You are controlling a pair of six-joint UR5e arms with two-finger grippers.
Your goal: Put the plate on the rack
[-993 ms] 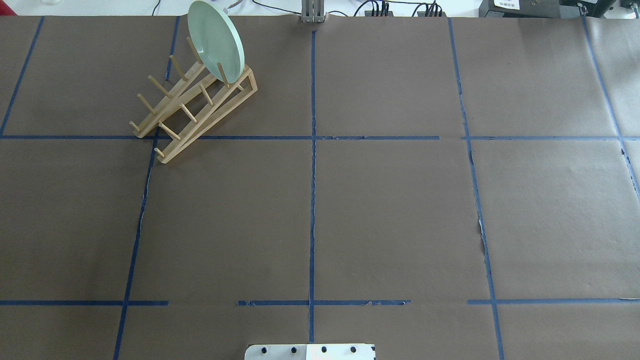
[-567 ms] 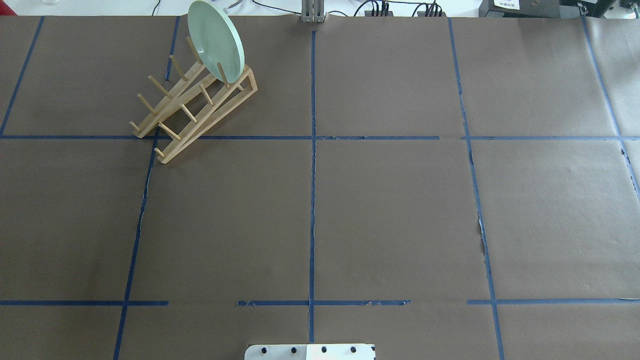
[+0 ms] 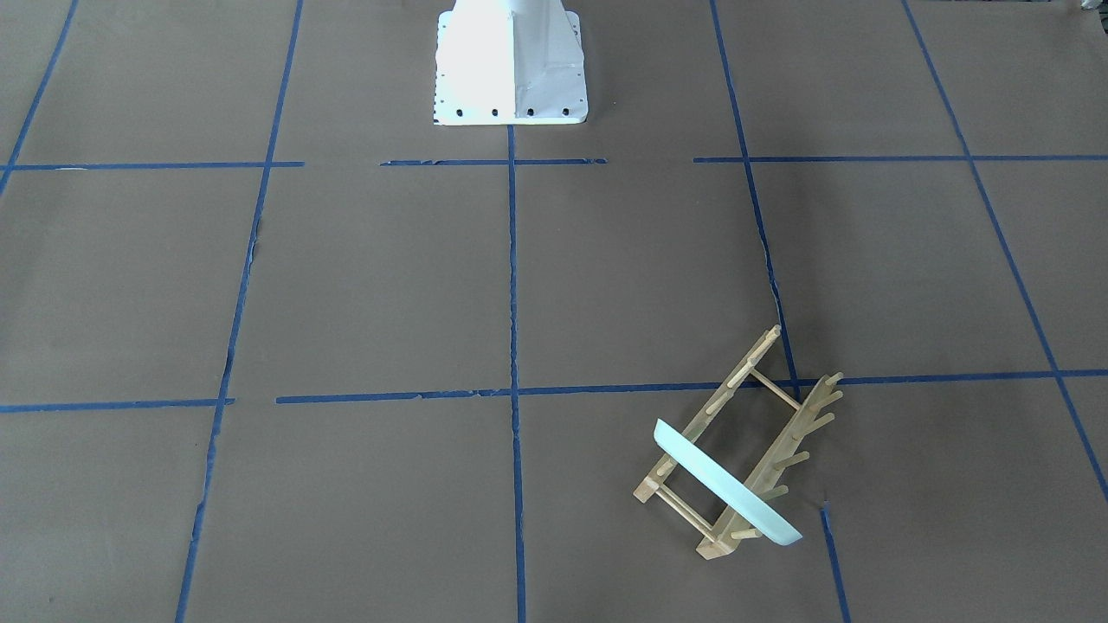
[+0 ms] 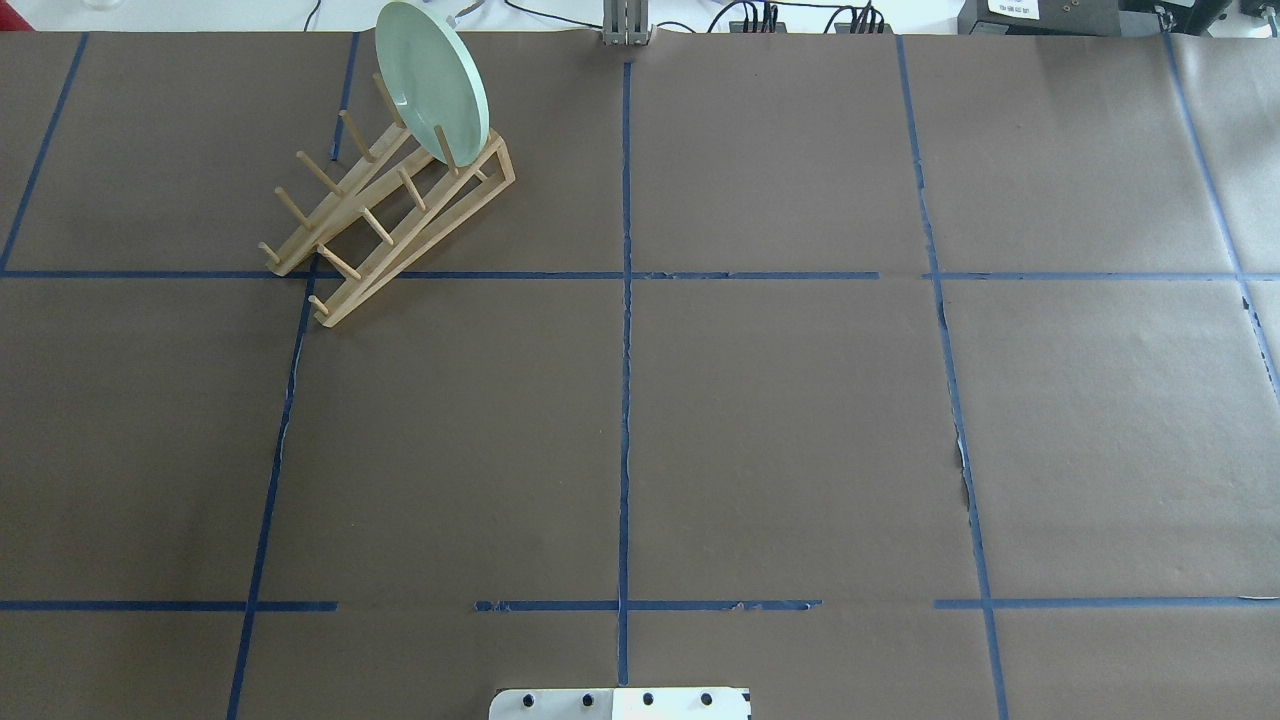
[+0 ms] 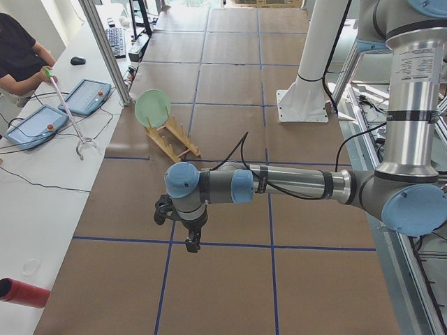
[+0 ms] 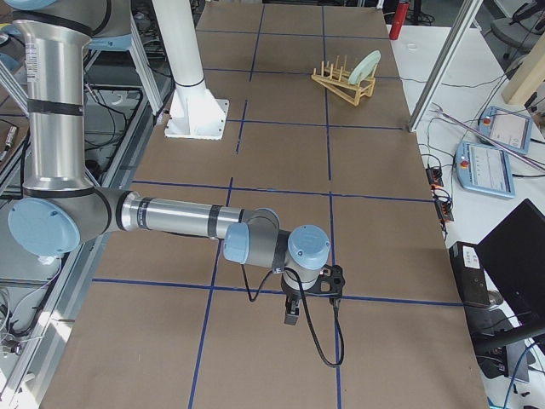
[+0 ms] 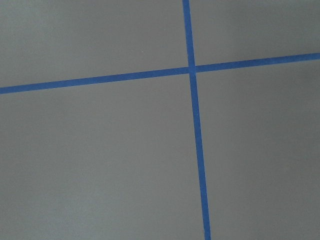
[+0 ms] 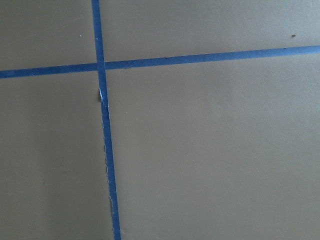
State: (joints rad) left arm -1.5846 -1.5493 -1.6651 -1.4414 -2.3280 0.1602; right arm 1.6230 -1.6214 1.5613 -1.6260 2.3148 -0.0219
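The pale mint-green plate (image 4: 432, 80) stands on edge, leaning between the pegs at the far end of the bamboo rack (image 4: 390, 215), at the table's far left. Both show in the front-facing view, plate (image 3: 723, 484) and rack (image 3: 762, 424), and small in the side views, plate (image 5: 152, 107) and rack. My left gripper (image 5: 190, 243) hangs over bare table far from the rack; it shows only in the exterior left view, so I cannot tell its state. My right gripper (image 6: 289, 315) shows only in the exterior right view; I cannot tell its state. Both wrist views show only paper and tape.
Brown paper with blue tape lines (image 4: 625, 400) covers the table. The white robot base (image 3: 511, 65) stands at the near edge. An operator with a grabber stick (image 5: 66, 112) and tablets (image 5: 87, 94) are at a side table beyond the far edge.
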